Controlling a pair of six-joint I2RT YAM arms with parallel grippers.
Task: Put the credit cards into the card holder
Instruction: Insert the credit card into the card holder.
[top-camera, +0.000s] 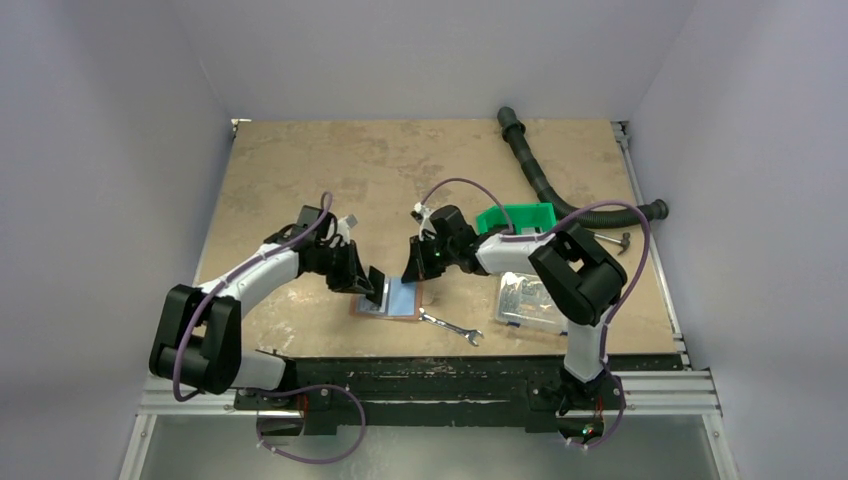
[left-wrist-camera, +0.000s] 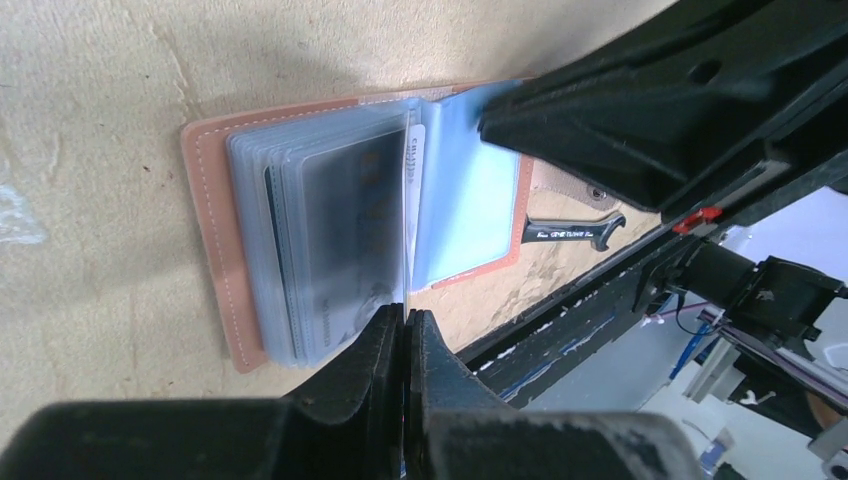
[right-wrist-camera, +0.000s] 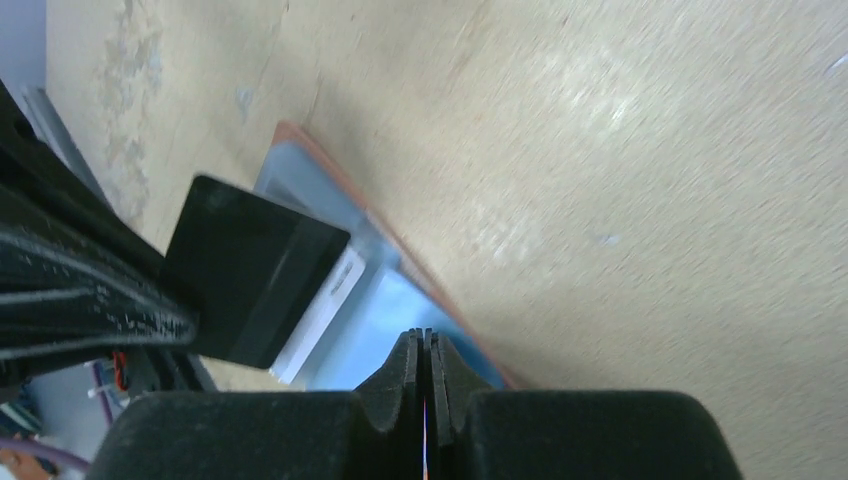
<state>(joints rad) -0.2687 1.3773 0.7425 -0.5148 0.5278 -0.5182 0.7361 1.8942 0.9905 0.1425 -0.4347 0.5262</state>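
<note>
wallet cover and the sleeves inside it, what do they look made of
Cover: reddish-brown leather or imitation leather, matte, with a pale stitch line along its edge. Sleeves: soft, slightly frosted clear plastic, in thin stacked see-through sheets.

a table (top-camera: 300, 170) with a tan, mottled top is enclosed on three sides by plain, pale grey-lilac walls (top-camera: 100, 150). the near edge is bordered by a scuffed black beam (top-camera: 450, 400), and a narrower strip (top-camera: 655, 270) is seen along the right edge. the scene is evenly lit, and only soft shadows are cast on the top.
</note>
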